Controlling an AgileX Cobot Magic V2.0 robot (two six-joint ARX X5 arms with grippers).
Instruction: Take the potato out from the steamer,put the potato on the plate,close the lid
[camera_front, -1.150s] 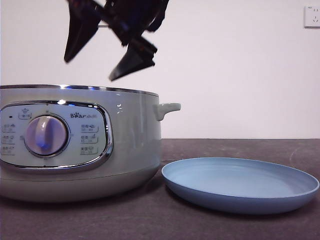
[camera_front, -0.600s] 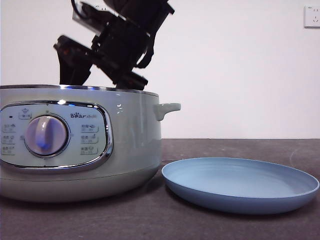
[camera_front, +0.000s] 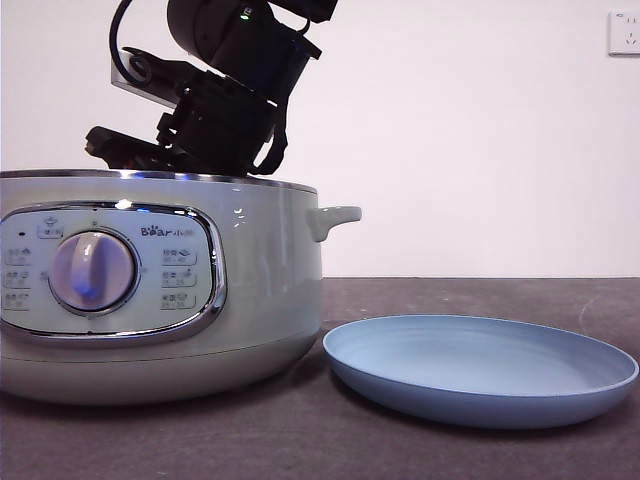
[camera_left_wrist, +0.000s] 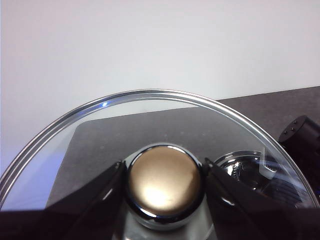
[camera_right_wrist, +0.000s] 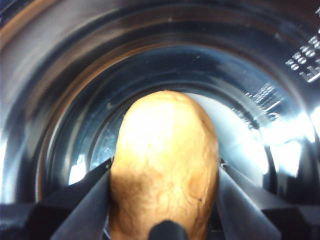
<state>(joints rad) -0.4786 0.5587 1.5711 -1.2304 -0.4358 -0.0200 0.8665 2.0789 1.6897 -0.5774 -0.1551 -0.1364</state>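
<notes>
Potato (camera_right_wrist: 164, 165) sits inside the steamer (camera_front: 255, 290), seen in the right wrist view against the dark metal inner wall of the pot. Right gripper (camera_right_wrist: 164, 200) is clenched on the potato, one black jaw pressed against each side of it. In the front view this arm enters from the top of the frame, left of centre, and its gripper end dips behind the chrome rim of the steamer, so the jaws themselves are hidden there.

Steamer occupies the left half of the front view, control panel and round dial (camera_front: 92, 271) facing the camera, side handle (camera_front: 335, 217) pointing toward frame centre. It is uncovered.

Plate (camera_front: 560, 395) lies at the lower right of the front view, just beside the steamer base, with nothing on it.

Left gripper (camera_left_wrist: 164, 187) grasps the knob (camera_left_wrist: 164, 181) of the lid (camera_left_wrist: 100, 132), one jaw on each side. The glass lid fills the lower part of the left wrist view, held clear of the steamer.
</notes>
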